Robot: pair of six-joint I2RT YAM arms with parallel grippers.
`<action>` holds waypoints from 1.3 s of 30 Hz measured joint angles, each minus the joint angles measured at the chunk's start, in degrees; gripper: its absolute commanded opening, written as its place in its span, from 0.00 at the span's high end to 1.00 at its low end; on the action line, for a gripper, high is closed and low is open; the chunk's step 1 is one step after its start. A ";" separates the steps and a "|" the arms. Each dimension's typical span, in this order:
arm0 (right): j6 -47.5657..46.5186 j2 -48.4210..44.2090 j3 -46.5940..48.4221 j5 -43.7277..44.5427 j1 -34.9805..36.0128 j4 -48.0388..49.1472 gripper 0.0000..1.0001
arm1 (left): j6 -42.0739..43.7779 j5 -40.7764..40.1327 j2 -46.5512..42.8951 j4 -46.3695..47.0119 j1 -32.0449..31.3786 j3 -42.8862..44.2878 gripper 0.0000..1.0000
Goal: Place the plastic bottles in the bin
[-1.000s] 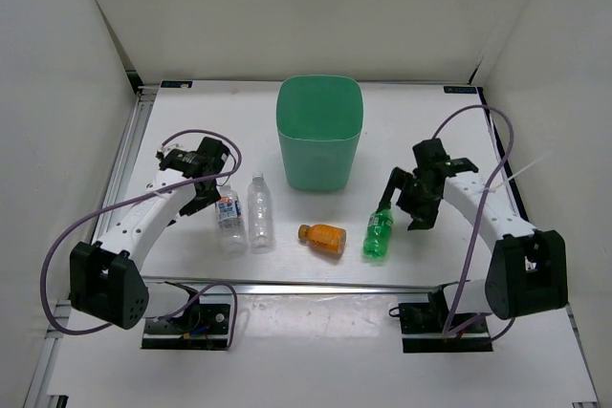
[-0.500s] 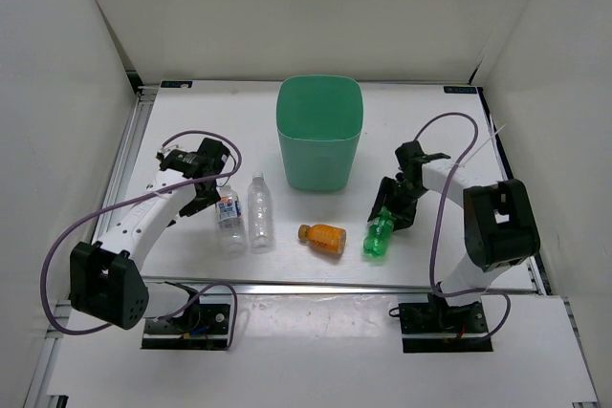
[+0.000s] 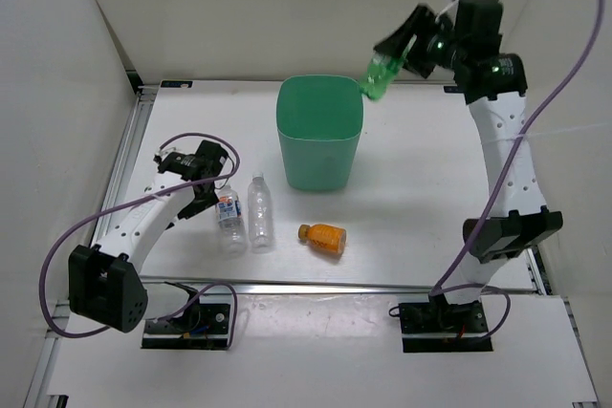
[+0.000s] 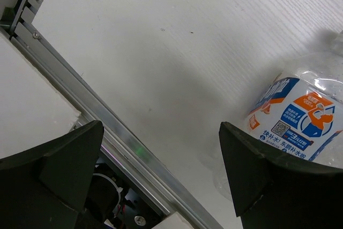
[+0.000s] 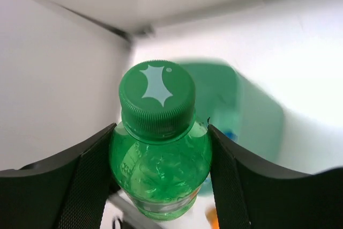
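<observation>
Up from the table near its right edge, the right arm has swung high and carried the green bottle [image 3: 379,77] with it. The bottle now hangs tilted in the air, over the far right corner of the bin [image 3: 319,156]. The right gripper [image 3: 394,58] is closed on it, one finger pressed to each side just under the cap. In the right wrist view the cap and shoulder take up the middle of the frame. The bottle's lower body is foreshortened behind the shoulder, and the bin behind it is only a blurred green patch. How high the bottle hangs above the rim cannot be judged.

The bin stands at the middle of the table toward the far edge. Its inside reads as flat green, so its contents cannot be made out.

The left gripper [image 4: 166,181] sits low toward the left edge, its jaws spread wide with nothing between them. The blue-labelled bottle [image 4: 300,116] lies just beside its right finger, partly cut off in the left wrist view. Next to that bottle lies the plain clear bottle [image 3: 259,211]. The orange bottle [image 3: 323,238] lies near the middle of the near edge.
</observation>
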 measured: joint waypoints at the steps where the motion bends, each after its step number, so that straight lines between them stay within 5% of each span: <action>1: 0.24 1.70 5.73 -0.33 0.02 0.92 0.64 | 0.02 0.00 0.00 0.04 0.02 0.00 0.00; 3: 1.38 4.04 13.09 -1.29 0.20 2.60 0.63 | 0.09 0.00 0.28 0.11 0.04 0.07 0.00; 7: 3.56 6.08 11.98 -2.73 1.31 4.07 0.56 | 1.18 0.24 1.99 0.79 0.07 1.11 0.00; 9: 4.04 9.05 11.19 -2.95 2.62 4.00 0.42 | 1.92 0.50 2.97 1.29 0.09 2.21 0.00; 10: 4.04 10.88 10.82 -2.97 3.58 3.82 0.21 | 2.34 0.76 3.26 1.75 0.11 2.62 0.00; 13: 3.32 16.48 10.29 -2.95 6.99 1.90 0.00 | 3.34 1.31 3.50 2.89 0.11 3.28 0.00; 19: 0.00 18.62 10.25 -2.51 10.36 -2.73 0.00 | 3.69 0.87 4.24 2.91 0.11 4.57 0.00; 26: -2.78 3.58 1.27 0.92 6.73 -3.50 0.00 | 4.66 1.38 4.61 3.76 0.48 5.64 0.00; 39: -6.25 -3.43 -5.51 -0.02 3.41 -7.34 0.00 | 13.46 21.84 5.03 17.92 4.02 0.57 0.00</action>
